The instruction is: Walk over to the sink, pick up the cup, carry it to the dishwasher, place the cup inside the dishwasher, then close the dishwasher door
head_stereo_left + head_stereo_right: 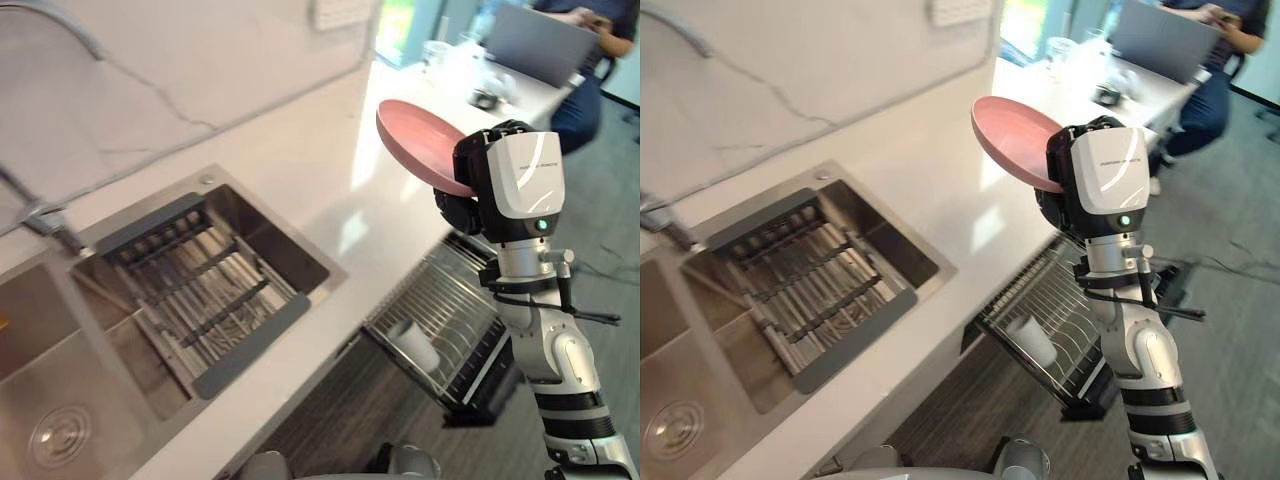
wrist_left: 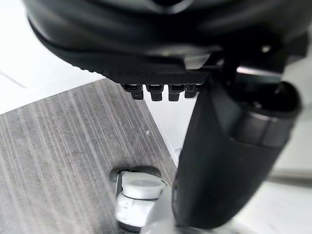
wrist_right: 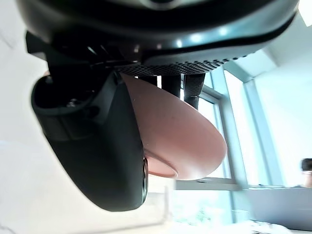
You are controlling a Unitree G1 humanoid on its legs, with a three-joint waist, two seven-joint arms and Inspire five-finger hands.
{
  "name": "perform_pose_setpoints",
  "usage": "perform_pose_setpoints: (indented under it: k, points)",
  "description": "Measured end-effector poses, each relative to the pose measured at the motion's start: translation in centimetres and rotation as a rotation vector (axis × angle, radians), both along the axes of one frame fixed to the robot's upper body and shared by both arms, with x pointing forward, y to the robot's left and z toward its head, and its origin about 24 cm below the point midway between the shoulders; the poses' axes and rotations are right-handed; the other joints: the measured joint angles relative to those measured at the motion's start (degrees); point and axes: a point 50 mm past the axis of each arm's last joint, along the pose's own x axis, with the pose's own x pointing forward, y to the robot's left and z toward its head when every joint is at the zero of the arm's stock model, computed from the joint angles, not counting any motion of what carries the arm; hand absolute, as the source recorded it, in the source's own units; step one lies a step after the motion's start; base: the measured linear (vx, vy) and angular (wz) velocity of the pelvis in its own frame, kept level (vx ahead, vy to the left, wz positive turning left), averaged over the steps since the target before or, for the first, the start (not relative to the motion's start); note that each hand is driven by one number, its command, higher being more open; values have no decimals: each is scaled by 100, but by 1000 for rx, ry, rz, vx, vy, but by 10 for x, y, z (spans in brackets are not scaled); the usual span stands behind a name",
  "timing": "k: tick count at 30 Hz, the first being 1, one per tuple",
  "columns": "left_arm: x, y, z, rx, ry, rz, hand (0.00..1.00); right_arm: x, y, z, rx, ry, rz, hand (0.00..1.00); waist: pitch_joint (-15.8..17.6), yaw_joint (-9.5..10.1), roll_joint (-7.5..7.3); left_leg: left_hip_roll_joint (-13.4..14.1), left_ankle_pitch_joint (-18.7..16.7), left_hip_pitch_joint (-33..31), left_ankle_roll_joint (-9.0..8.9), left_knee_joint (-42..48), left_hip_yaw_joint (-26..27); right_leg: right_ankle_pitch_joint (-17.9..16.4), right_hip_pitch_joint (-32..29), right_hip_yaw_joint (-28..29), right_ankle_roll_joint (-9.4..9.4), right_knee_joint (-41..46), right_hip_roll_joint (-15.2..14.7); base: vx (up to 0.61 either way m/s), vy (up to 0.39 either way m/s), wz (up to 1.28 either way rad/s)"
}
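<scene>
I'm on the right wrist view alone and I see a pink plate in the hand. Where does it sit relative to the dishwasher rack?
Observer: The right hand holds the plate high, over the counter near its edge; the pulled-out rack is lower down, beside the counter.
Operator: Anything in the rack already?
Observer: Yes, a white cup sits among its wires.
Operator: What is the left hand doing?
Observer: The left hand holds nothing and hangs over the grey floor.
</scene>
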Motion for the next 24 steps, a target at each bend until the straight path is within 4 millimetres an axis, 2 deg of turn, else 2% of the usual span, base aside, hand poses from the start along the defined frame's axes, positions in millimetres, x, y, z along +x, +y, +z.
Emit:
perform_pose_setpoints:
  k: [1, 2, 4, 5, 6, 8, 10, 13, 15, 19, 24]
  points:
    - [-2, 2, 0, 4, 11, 1, 100, 1, -1, -2, -2, 14, -6, 0, -7, 3, -64, -8, -1, -5, 0, 58, 117, 44, 114, -41, 108, -169, -92, -80, -218, -96]
    - [-6, 6, 1, 10, 33, 0, 100, 0, -2, -5, -6, 30, -12, 0, -7, -17, -92, 22, -2, -13, 0, 140, 158, 189, 296, 22, 352, -495, -96, -115, -273, -64]
    - [-14, 14, 3, 37, 67, -35, 100, -4, -8, -13, -2, 67, -37, 0, -12, -57, -85, 160, -7, 9, -18, 292, 151, 250, 614, 93, 544, -1162, 155, -96, -268, -44]
    - [-13, 14, 3, 44, 68, -56, 100, -8, -12, -14, 0, 74, -49, 0, -14, -58, -87, 171, -8, 14, -72, 296, 147, 271, 694, 113, 665, -1335, 201, -95, -238, -20]
    - [-11, 13, 3, 51, 64, -90, 100, -14, -20, -18, 11, 89, -79, 0, -25, -58, -84, 200, 2, 2, -298, 289, 149, 310, 862, 162, 885, -1794, 321, -105, -223, -12]
    - [-5, 4, 1, 40, 39, -133, 100, -22, -29, -31, 29, 142, -119, 0, -81, -75, -2, 288, 99, -12, -398, 233, 138, 514, 997, 179, 780, -2172, 503, -114, -176, -14]
    - [-11, -2, 0, 36, 54, -157, 100, -33, -35, -49, 61, 214, -158, 0, -158, -133, 37, 318, 227, 49, -460, 38, 142, 574, 1029, 230, 713, -2358, 620, -90, -105, -14]
    - [-13, -4, 0, 34, 55, -163, 100, -45, -43, -67, 107, 290, -214, 0, -165, -261, 40, 250, 497, 93, -496, -337, 140, 564, 935, 213, 689, -2360, 648, -54, -63, 0]
    - [-13, -5, 0, 35, 57, -165, 100, -49, -44, -75, 107, 331, -232, 0, -164, -281, 39, 198, 632, 115, -497, -516, 139, 625, 886, 206, 627, -2352, 646, -3, 3, 4]
    - [-12, -5, 0, 36, 64, -203, 100, -50, -44, -90, 111, 399, -243, 0, -166, -278, 48, 93, 736, 179, -482, -705, 78, 659, 909, 133, 659, -2332, 583, 6, 58, 11]
    - [-5, -7, -1, 9, 57, -219, 100, -44, -39, -118, 108, 534, -230, 0, -126, -263, 82, -169, 816, -44, -375, -797, -6, 785, 684, 80, 805, -2356, 330, -42, 118, 10]
